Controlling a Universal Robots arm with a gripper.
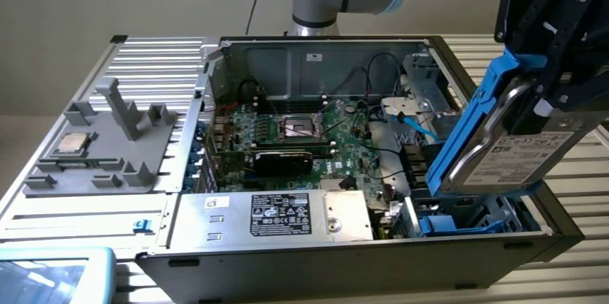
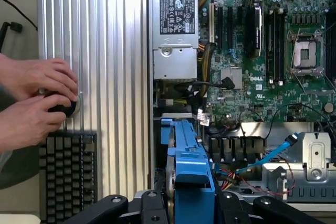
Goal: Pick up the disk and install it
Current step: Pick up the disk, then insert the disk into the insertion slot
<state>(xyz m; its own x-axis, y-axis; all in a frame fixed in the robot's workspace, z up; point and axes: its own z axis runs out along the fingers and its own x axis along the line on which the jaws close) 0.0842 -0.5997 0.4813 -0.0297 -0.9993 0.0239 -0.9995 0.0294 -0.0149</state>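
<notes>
The disk [image 1: 504,155] is a silver-grey hard drive with a white label and blue rails. It hangs on edge and tilted over the front right corner of the open computer case [image 1: 333,261]. My black gripper [image 1: 555,100] is shut on its upper end. The drive's lower end is just above the blue drive bay [image 1: 463,223]; whether it touches the bay I cannot tell. In the wrist view the disk [image 2: 188,166] shows edge-on, with my gripper [image 2: 191,209] clamped on either side of it.
A silver power supply [image 1: 276,215] with a black label lies beside the bay, and the green motherboard [image 1: 304,140] is behind it. A grey fixture holding a processor chip [image 1: 74,144] is at the exterior view's left. A person's hands [image 2: 37,98] and a keyboard [image 2: 68,174] lie beside the case.
</notes>
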